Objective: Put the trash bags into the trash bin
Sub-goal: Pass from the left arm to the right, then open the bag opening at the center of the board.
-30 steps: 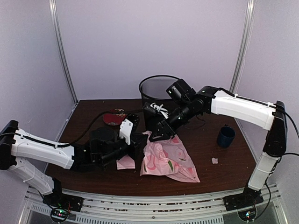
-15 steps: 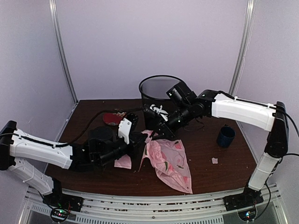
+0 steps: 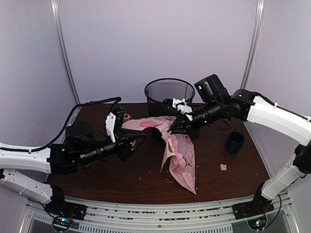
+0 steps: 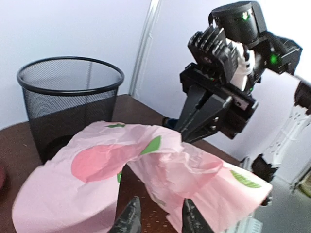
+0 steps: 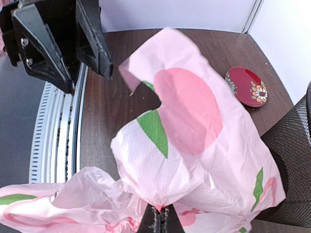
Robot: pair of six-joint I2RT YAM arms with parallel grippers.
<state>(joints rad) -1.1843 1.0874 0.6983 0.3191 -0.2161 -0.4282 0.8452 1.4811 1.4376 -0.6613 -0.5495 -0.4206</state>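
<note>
Starting at the right gripper [image 5: 158, 221]: clamped fully shut on a bunched fold of the trash bag [image 5: 194, 111], well up off the table [image 3: 97, 174]; bag hanging from that pinch just in front of the trash bin [image 3: 165, 90], lower end trailing toward the near side, one flap sticking out left.

Over at the left gripper [image 4: 158, 221]: fingers partly apart, nothing between them as far as can be seen; pointed at that left flap, apparently not touching it.

Handling-wise, just guessing: super light, floppy, crinkly thin plastic; zero stiffness, probably a bit slippery; wider than the bin mouth, so better bunched up than draped over; best grabbed at a gathered wad or the strap handles, never a single flat layer; can't make out the handles here though.

Versus a second back: then lying flat on the table near the bin, both grippers well up over its far-left edge; now lifted and stretched out; left arm pulled back to the left, seemingly having let go; right arm raised and swung right.

Blue mug [image 3: 235, 142] off to the right, well apart.
</note>
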